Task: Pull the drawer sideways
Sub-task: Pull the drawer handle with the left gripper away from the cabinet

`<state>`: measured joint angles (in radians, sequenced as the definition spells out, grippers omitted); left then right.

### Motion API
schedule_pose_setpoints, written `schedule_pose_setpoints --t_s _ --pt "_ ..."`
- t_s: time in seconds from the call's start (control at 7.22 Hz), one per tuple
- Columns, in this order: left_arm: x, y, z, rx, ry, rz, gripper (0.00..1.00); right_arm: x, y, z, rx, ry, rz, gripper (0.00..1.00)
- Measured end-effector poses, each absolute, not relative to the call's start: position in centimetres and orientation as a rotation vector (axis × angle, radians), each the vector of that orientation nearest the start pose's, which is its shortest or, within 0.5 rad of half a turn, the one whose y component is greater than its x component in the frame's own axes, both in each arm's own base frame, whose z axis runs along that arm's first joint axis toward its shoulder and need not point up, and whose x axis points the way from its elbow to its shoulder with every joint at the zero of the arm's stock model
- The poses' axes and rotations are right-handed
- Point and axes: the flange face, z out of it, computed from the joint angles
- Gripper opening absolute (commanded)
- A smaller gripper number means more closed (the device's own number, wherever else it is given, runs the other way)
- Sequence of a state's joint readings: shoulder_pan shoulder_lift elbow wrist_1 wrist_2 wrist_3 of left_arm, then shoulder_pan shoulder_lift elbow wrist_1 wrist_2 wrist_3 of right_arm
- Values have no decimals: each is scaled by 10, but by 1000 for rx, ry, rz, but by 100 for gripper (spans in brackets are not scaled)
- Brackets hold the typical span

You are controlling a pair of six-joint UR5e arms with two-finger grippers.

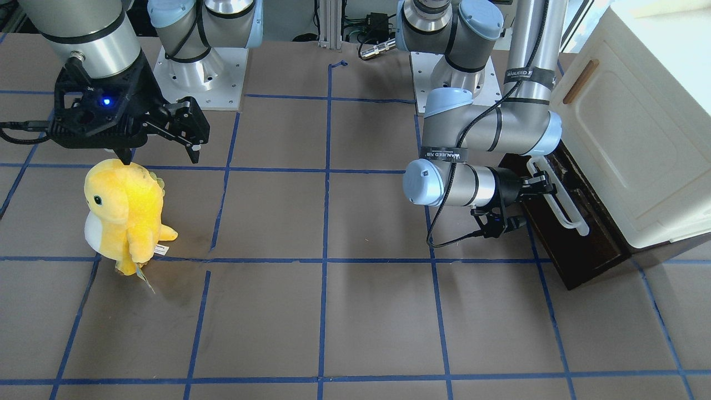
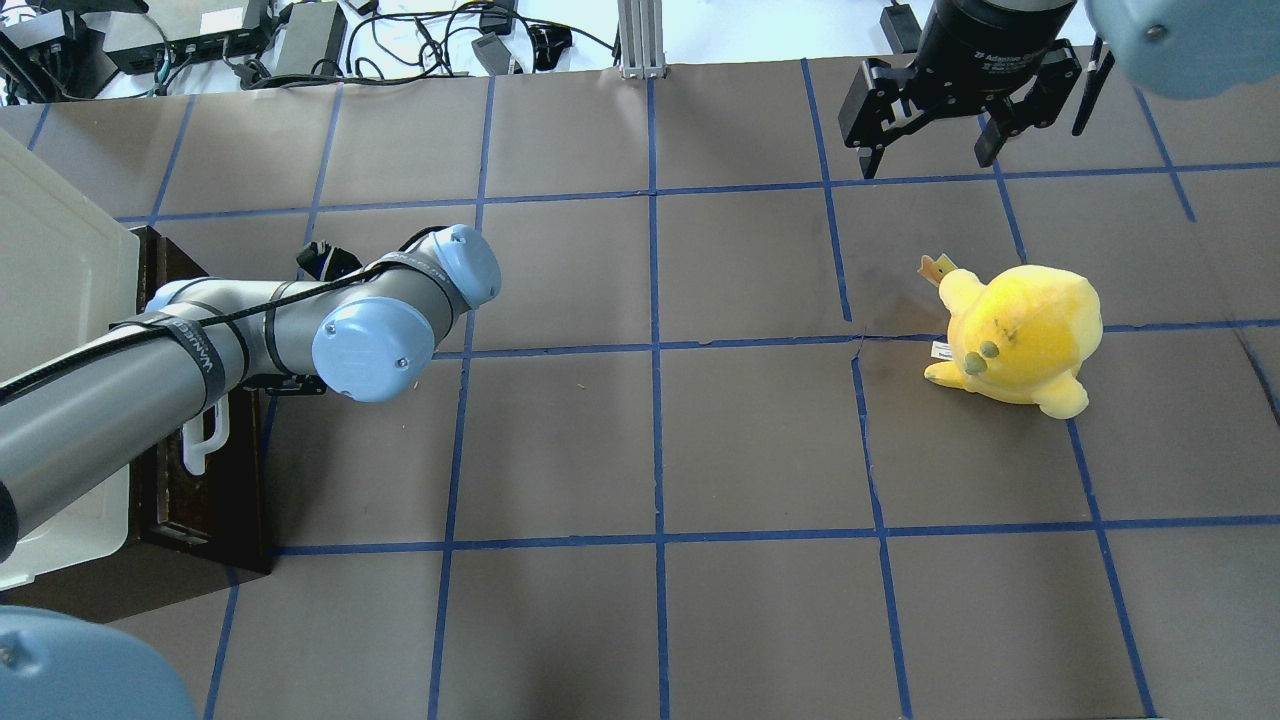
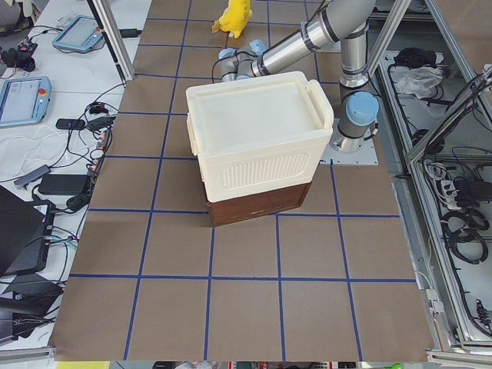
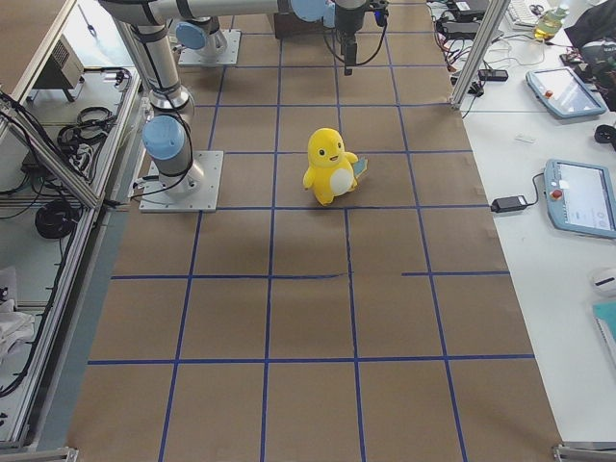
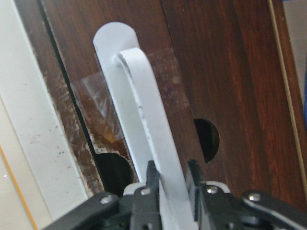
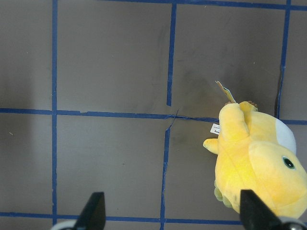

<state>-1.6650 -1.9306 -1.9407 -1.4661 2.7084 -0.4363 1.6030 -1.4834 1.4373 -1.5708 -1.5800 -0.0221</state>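
Observation:
The dark brown drawer is still shut in the cream cabinet. Its long white bar handle runs along the front. My left gripper is shut on that handle; in the left wrist view both fingers pinch the white bar against the dark wood front. In the overhead view the left arm covers most of the drawer, and only an end of the handle shows. My right gripper is open and empty, hanging above the table far from the drawer.
A yellow plush toy stands on the brown mat below the right gripper, also in the right wrist view and overhead view. The cream cabinet has a door with a small wooden handle. Blue tape lines grid the mat.

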Motion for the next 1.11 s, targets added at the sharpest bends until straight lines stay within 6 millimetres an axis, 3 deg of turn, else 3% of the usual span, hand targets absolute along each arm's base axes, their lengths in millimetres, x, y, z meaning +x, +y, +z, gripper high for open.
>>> schedule_pose_setpoints --t_s 0.55,1.11 --pt "-115 -500 215 92 1935 219 19 149 -529 509 -84 3149 -73 100" --pt "-122 -498 214 95 1951 222 19 149 -529 509 -84 3149 -73 100"
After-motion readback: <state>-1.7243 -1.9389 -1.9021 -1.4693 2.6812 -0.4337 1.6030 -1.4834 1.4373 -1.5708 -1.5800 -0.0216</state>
